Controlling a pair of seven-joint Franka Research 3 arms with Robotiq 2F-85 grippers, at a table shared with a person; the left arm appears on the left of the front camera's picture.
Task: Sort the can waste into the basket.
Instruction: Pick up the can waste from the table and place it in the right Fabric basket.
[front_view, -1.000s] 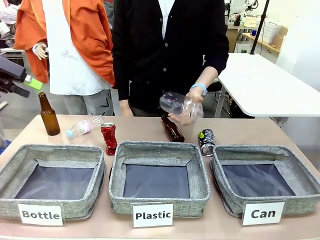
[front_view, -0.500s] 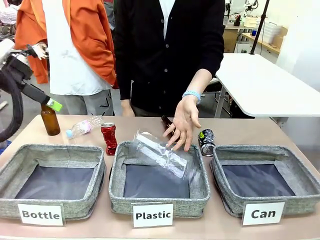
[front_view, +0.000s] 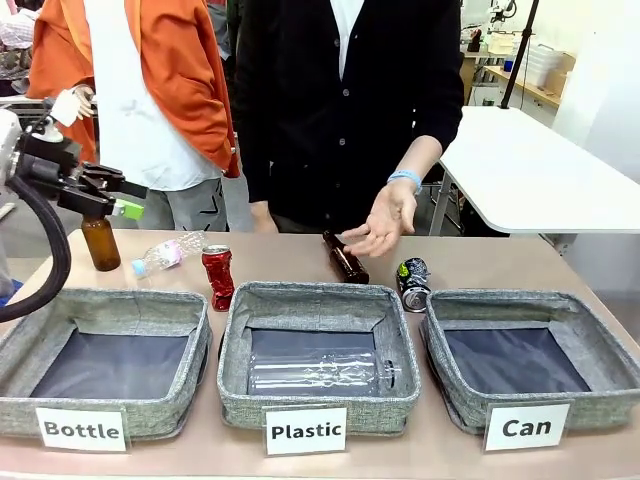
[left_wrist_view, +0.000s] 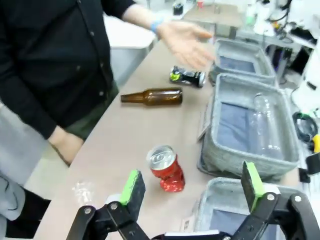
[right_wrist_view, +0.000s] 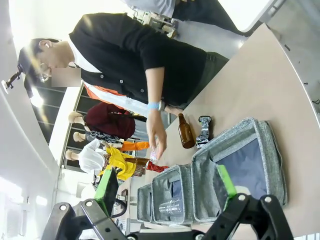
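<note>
Red can (front_view: 218, 277) stands upright on the worktop (front_view: 270, 255), crushed at the waist, long axis vertical, lid up. It sits just behind the gap between the Bottle basket (front_view: 110, 300) and the Plastic basket (front_view: 318, 293). Dark can (front_view: 413, 283), green-yellow print, lies on its side with its long axis running far-to-near and its lid end toward the near edge. It is just beside the far-left corner of the Can basket (front_view: 520, 298); contact can't be told. Both cans are outside that basket, well apart from each other.

Left tool (front_view: 118, 198) hangs above the worktop's left end, overlapping the neck of an upright brown bottle (front_view: 99, 240) in the front view. Its green pads (left_wrist_view: 132, 185) are spread wide with nothing between them. Right tool (right_wrist_view: 166, 184) is also spread wide, holding nothing, up high on the Can basket side.

A clear plastic bottle (front_view: 320, 372) lies in the Plastic basket, long axis left-right. A lying brown bottle (front_view: 345, 258) is between the two cans. A second clear bottle (front_view: 168, 253) lies left of the red can. Person's hand (front_view: 385, 222) is open above the lying brown bottle.
</note>
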